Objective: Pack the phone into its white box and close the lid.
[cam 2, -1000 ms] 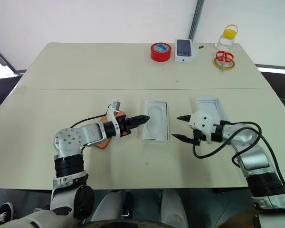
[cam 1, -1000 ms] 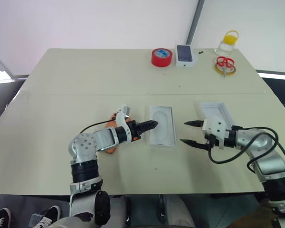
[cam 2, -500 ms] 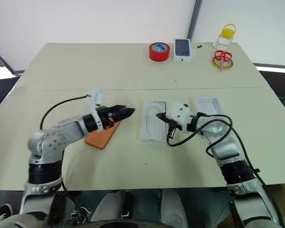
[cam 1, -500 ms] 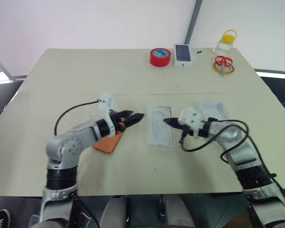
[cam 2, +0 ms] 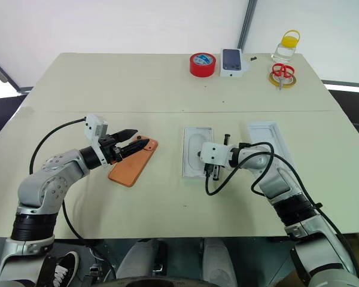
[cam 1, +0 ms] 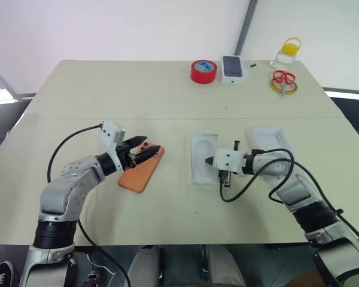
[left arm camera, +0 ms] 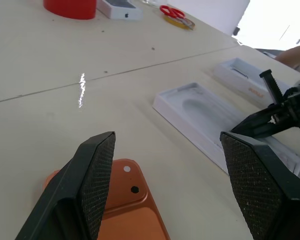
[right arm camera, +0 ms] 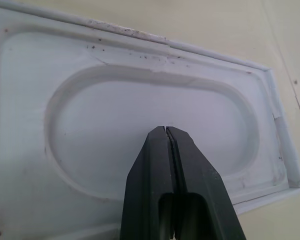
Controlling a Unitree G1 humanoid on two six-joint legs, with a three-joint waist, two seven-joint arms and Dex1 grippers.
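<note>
The right gripper [cam 2: 198, 157], its fingers pressed shut on nothing, hovered over the moulded oval hollow of the white box [cam 2: 189, 139] at mid-table; whether the tips touched it was hard to tell. The left gripper [cam 2: 133, 142] stood partly open just above the camera end of the phone [cam 2: 131, 164], which lay flat to the left of the box. The lid [cam 2: 275, 139] lay open side up to the right, near the box. A red tape roll [cam 2: 203, 64] sat at the far edge.

Orange phone [cam 1: 142, 171] flat beside white box [cam 1: 204, 166]
</note>
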